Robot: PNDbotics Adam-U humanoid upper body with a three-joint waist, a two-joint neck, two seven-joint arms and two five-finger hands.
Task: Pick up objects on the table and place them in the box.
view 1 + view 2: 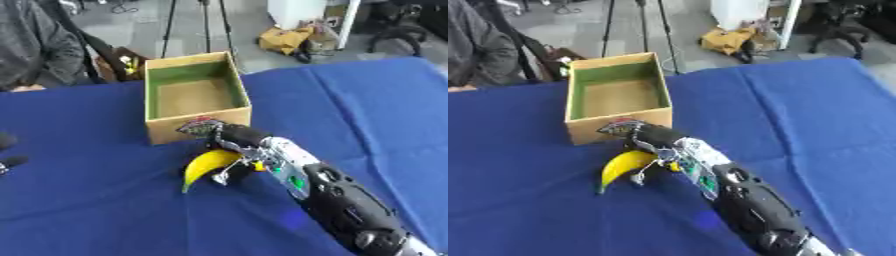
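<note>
Banana being held just in front of the box, not yet lifted over its near wall.

The banana (208, 165) is being gripped at its upper end by the right hand (229, 141), whose fingers are curled round it; the fruit is being kept just short of the box (194, 127), its long axis running down and leftward away from the box, green tip resting near the cloth (87, 200). The box is lying directly beyond the hand. The left hand (9, 162) is being shown only partly, far left of the box; its state cannot be told.

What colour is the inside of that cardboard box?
The box has green inner walls and a plain brown cardboard floor, seen best in the left eye view.
</note>
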